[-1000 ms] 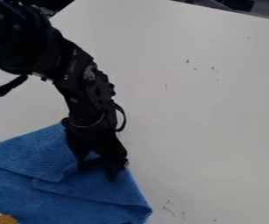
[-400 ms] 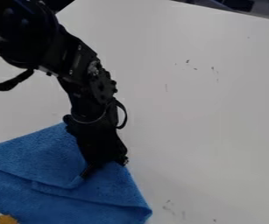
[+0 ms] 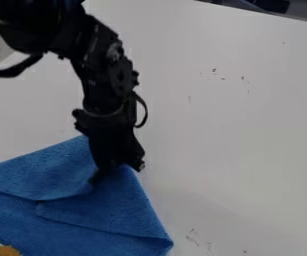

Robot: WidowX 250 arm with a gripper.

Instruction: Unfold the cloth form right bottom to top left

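Observation:
The gripper [image 3: 101, 177] hangs at the left of centre, over the upper right part of the blue cloth [image 3: 55, 170]. It is shut on a bit of the cloth, which rises to a peak beside it. Folded layers of cloth lie over the lower left of the table, with a loose flap edge just below the gripper and a rounded corner at the lower right. The gripped fabric is partly hidden behind the gripper.
The white table [image 3: 229, 130] spreads to the right, with small dark marks on it. A yellow and black object [image 3: 7, 250] sits at the bottom left corner, next to the cloth. Dark items show beyond the table's far edge.
Its fingers have closed from a spread stance over the cloth. The gripper has since moved up in the view, drawing the cloth's upper right part along with it.

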